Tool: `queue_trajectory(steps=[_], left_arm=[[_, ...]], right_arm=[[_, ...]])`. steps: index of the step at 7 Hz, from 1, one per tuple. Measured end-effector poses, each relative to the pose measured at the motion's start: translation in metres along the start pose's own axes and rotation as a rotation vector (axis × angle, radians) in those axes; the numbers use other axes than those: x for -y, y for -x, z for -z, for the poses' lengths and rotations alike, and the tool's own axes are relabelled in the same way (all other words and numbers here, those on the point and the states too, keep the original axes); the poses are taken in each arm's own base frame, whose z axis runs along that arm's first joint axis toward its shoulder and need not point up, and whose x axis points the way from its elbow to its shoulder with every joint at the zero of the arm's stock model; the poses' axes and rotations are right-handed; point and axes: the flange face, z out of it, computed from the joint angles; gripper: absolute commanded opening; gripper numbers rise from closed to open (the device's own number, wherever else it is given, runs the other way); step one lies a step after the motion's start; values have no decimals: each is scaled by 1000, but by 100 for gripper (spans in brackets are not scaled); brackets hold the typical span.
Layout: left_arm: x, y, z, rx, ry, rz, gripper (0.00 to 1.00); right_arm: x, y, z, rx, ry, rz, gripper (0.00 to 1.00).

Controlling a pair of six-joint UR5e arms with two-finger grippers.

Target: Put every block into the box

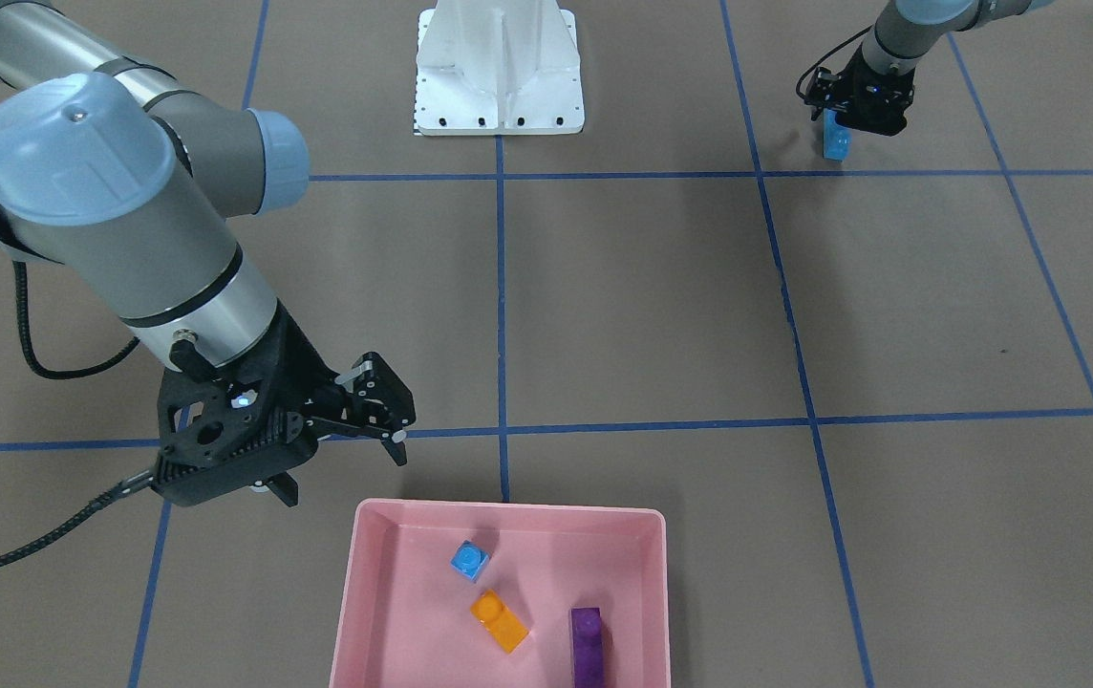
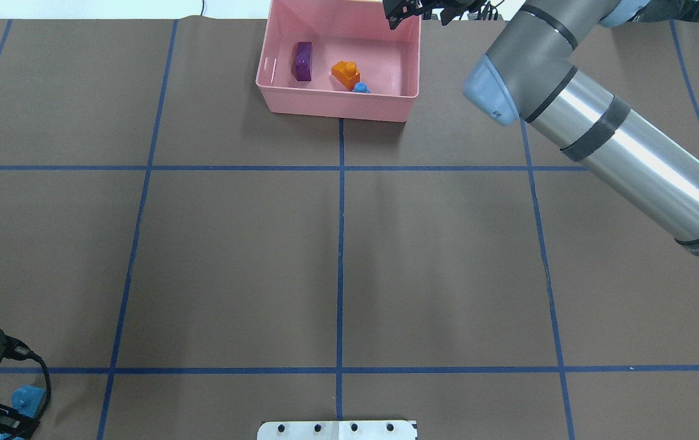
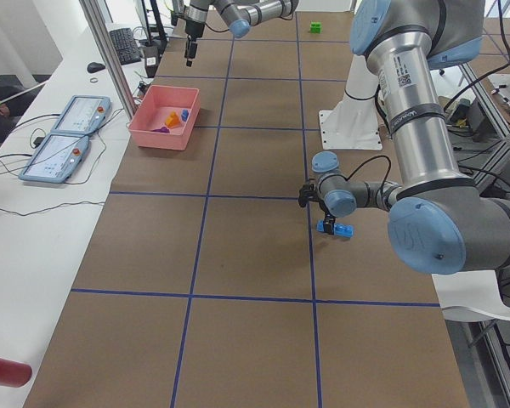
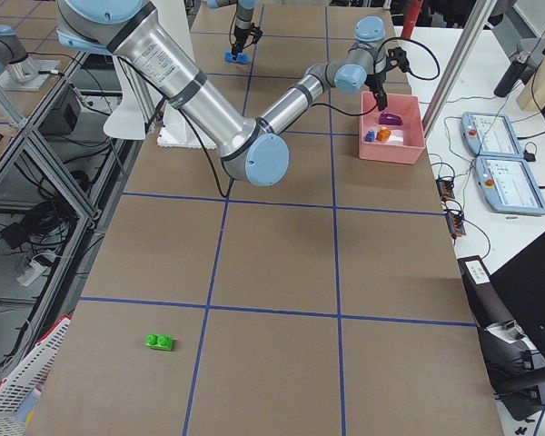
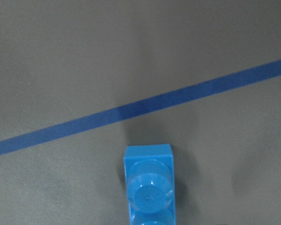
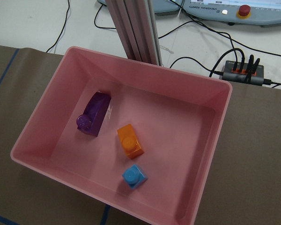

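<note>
text: "UNIVERSAL ROBOTS" | on: pendant (image 6: 215,5) | where: beyond the box (image 6: 51,112), left of red button (image 6: 244,9) | left arm label (image 3: 405,82): too small to read

The right arm (image 1: 174,258) is a fat silver-grey tube with pale blue joint caps (image 1: 69,153) and thin black bands (one cap has a little screw in it). A black braided cable (image 1: 112,495) runs off at 8 o'clock from the right gripper (image 1: 344,470), all angular matte black. The white base (image 1: 499,86) shows dark screws.
</note>
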Motion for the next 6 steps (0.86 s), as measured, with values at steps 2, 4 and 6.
queue_trajectory(steps=[2, 4, 6], left_arm=[[-1, -2, 0, -4, -1, 4, 0], [0, -12, 13, -42, -23, 42, 0], [1, -33, 47, -112, -62, 78, 0]], right_arm=[[1, -44, 26, 16, 9, -23, 99], [-24, -111, 55, 21, 20, -18, 99], [-51, -187, 83, 10, 38, -29, 99]])
